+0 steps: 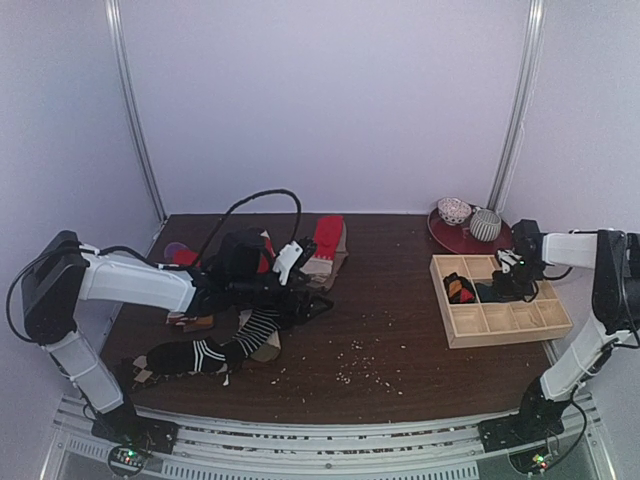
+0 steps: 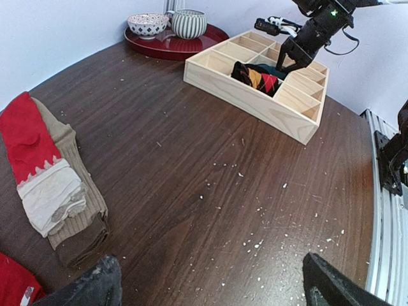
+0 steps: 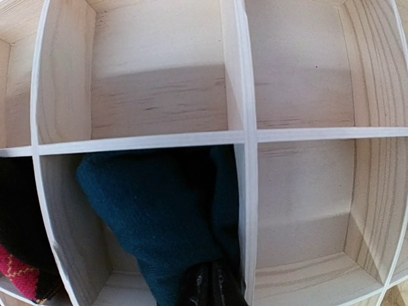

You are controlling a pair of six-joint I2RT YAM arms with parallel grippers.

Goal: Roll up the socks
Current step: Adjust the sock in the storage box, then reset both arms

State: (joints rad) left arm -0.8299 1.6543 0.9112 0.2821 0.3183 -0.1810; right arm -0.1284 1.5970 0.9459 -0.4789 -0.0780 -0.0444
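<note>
- The left end effector [image 2: 209,275] is spread wide with nothing between its fingers. It hovers low over bare worktop [image 2: 191,191], just beside the pile of loose socks.
- The right end effector [image 3: 210,285] is inside the wooden tray [image 1: 500,328] at the right side of the worktop. Its fingers are pressed tightly together, with the tips against the dark teal sock [image 3: 159,217].
- I cannot tell whether any fabric is pinched between those fingers.
- The teal sock sits bunched in one compartment of the tray.
- The compartment next to it holds a rolled black sock with orange-red diamonds [image 2: 260,78].
- The red-and-beige socks [image 2: 48,172] lie flat and unrolled, one stacked on another, on the left part of the worktop.
- A black-and-white striped sock [image 1: 255,328] lies stretched out near the front left, next to the pile under the left arm.
- A red plate [image 1: 452,238] stands beyond the tray, carrying a patterned bowl [image 1: 453,210] and a ribbed cup [image 1: 485,224].
- White crumbs [image 1: 355,375] are scattered over the middle of the worktop.
</note>
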